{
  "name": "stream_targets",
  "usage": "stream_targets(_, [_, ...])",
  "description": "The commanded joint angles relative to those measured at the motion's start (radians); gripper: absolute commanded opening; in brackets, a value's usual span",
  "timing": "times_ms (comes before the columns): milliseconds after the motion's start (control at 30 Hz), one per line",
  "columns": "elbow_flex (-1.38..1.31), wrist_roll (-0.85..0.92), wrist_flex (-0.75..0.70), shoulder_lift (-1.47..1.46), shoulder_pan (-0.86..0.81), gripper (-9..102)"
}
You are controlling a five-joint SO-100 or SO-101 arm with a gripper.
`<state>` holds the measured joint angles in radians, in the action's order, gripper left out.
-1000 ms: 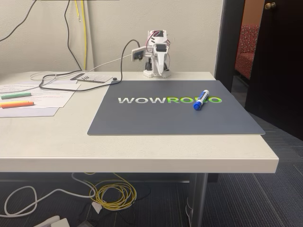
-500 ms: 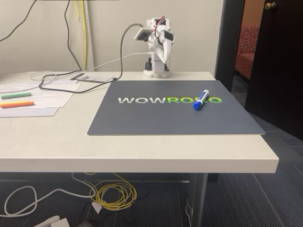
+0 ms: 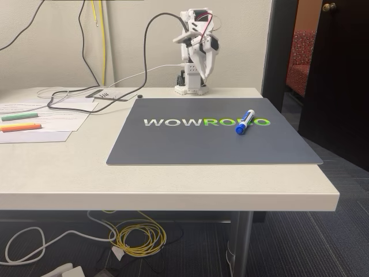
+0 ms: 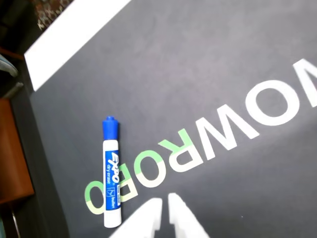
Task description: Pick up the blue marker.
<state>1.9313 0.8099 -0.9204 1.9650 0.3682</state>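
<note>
In the fixed view, a dark grey mat on the white table carries the word "WOWROBO", its first letters white and the rest green. The blue marker lies across the last letters, cap end toward the table's front edge. The arm stands raised at the back of the table, its gripper pointing down above the base, well apart from the marker, holding nothing; its fingers look close together. A green highlighter and an orange highlighter lie on papers at left. In the wrist view, the marker's label reads "EXPO" with "dry erase" beside it; it lies over the green letters. The white fingertips of the gripper enter from the bottom edge nearly touching, a thin gap between them, gripping nothing
</note>
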Motion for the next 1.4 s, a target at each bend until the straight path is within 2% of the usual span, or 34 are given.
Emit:
stream_targets(0, [-0.078,0.003,-0.008,-0.051,0.023,0])
stream_targets(400, [-0.255,0.012,-0.060,-0.249,0.178,0])
stream_targets(533, [-0.499,0.015,-0.250,-0.422,0.216,0])
stream_targets(700, [-0.738,-0.005,-0.405,-0.601,0.268,0])
stream_targets(900, [-1.198,-0.035,-0.678,-0.896,0.304,0])
stream_targets(967, [-1.499,-0.041,-0.841,-1.066,0.307,0])
stream_targets(1033, [-1.928,-0.048,-1.017,-1.302,0.307,0])
stream_targets(1067, [-2.080,-0.049,-1.057,-1.388,0.307,0])
stream_targets(1367, [-2.106,-0.049,-0.979,-1.463,0.291,0])
